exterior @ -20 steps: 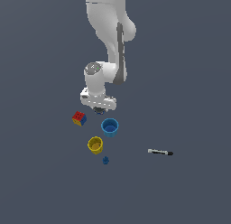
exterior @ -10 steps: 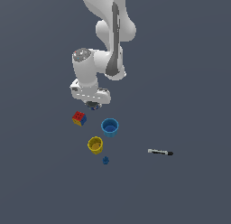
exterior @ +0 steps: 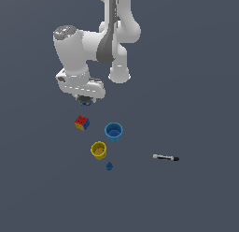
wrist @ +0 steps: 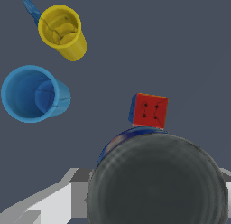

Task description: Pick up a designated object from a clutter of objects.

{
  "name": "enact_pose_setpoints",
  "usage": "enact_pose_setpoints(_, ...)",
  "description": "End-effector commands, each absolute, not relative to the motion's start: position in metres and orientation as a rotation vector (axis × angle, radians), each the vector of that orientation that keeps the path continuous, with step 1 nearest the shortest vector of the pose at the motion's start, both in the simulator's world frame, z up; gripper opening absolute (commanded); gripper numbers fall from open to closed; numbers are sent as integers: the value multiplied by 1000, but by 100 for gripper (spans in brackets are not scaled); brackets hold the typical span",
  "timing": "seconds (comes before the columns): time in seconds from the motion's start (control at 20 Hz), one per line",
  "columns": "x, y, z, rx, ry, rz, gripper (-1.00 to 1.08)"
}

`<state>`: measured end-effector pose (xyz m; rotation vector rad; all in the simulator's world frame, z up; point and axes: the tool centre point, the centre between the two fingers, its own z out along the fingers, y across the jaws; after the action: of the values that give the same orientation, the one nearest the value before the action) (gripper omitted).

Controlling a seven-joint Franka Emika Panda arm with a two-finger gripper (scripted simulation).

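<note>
The gripper [exterior: 85,101] holds the dark item [exterior: 86,102] off the floor, above the cube [exterior: 82,122]. Blue cup [exterior: 113,132], yellow cup [exterior: 98,150] and blue piece [exterior: 109,166] lie nearer; the marker [exterior: 165,157] lies far right.

Smooth, satiny white plastic-looking shell on the arm [exterior: 77,48], with matt grey at the joint. Flat, matt slate-grey finish across the bench [exterior: 196,193], no grain or texture. Dull, faintly brushed dark grey sheen on the small dark round item [wrist: 155,182], filling the wrist view close up. Smooth plastic look to the blue cup [wrist: 31,94] and yellow cup [wrist: 61,31], slightly mottled inside. Flat, matt coloured faces on the multicoloured cube [wrist: 149,111]. Marker [exterior: 165,157] too small to judge.
</note>
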<state>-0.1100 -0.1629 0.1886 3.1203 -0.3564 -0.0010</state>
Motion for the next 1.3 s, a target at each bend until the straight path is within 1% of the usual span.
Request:
enact_pose_setpoints(0.0,-106,-173,211,3120,-356,-1,-100)
enact_pose_setpoints(0.7,-77,-226,328,3121,-354,0,-100)
enact_pose_setpoints(0.95,-70,-238,354,3121,-353,0,-100)
enact_pose_setpoints(1.25,-64,-246,370,3122,-352,0,-100)
